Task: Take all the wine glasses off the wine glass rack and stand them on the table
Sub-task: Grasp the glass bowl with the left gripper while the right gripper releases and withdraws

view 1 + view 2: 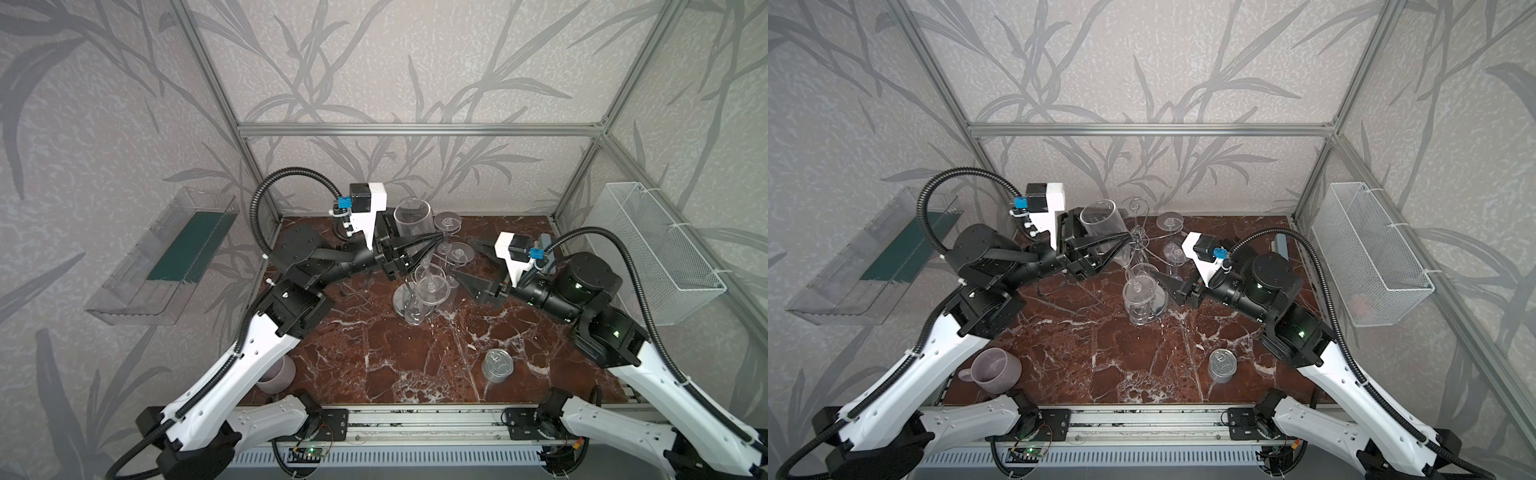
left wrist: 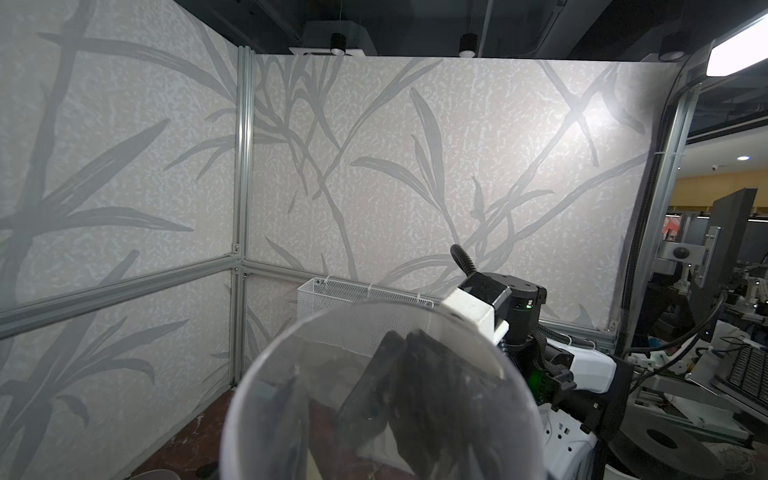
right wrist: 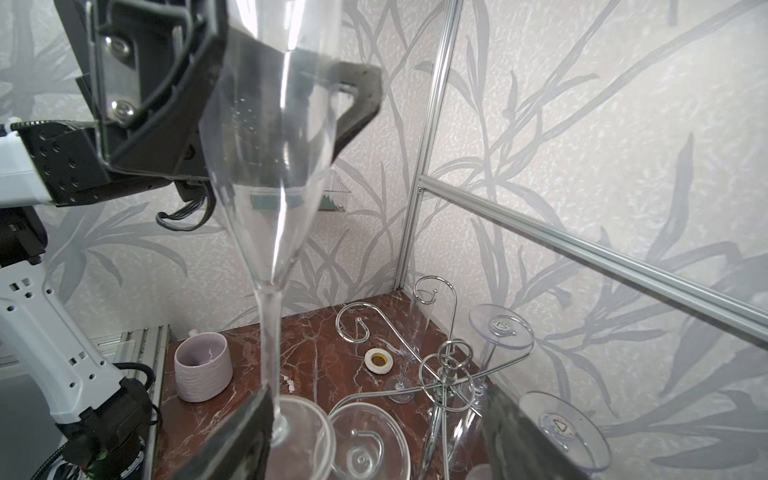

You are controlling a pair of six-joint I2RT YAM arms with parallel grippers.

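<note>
— What has the left end effector (image 1: 434,241) got?
— The wine glass (image 3: 266,166). It's clamped around the bowl, rim up, stem pointing down.
— And the rack (image 3: 451,370)?
— Just beyond that end effector, between the two of them, with other glasses (image 3: 500,328) hanging from its curls.
— The right end effector (image 3: 376,399)?
— Jaws spread wide, gripping nothing. The held glass's foot sits just past the tip of one of them.
</note>
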